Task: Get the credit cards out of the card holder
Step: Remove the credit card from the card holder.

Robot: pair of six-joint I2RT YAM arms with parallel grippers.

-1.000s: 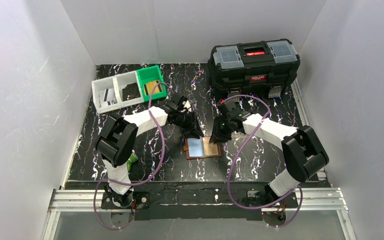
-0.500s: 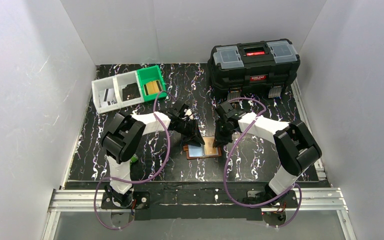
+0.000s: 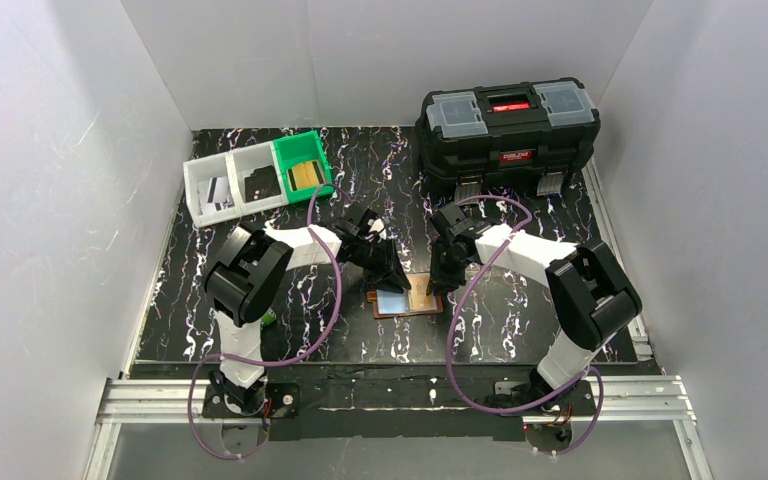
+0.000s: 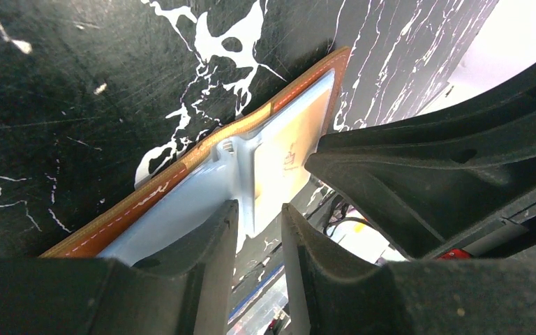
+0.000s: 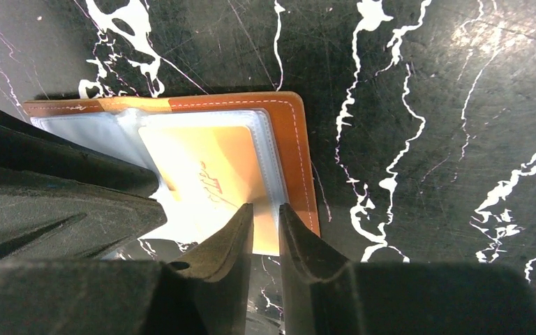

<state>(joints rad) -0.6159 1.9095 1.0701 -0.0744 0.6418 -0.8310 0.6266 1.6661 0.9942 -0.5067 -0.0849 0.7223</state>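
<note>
Card holder (image 3: 410, 298) lies open and flat mid-table (image 3: 520, 325) on the black marbled top, between the two arms, pockets facing up. Left gripper (image 4: 259, 213) is held part open at the edge of the grey-blue pocket (image 4: 181, 209). Right gripper (image 5: 266, 213) is closing at the right-hand edge of a tan credit card (image 5: 209, 164) — that card sits in the right-hand pocket.

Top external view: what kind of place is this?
Probably a lab robot cell, not a home: plain white walls enclose a black marbled table, with an aluminium rail along its near edge.
</note>
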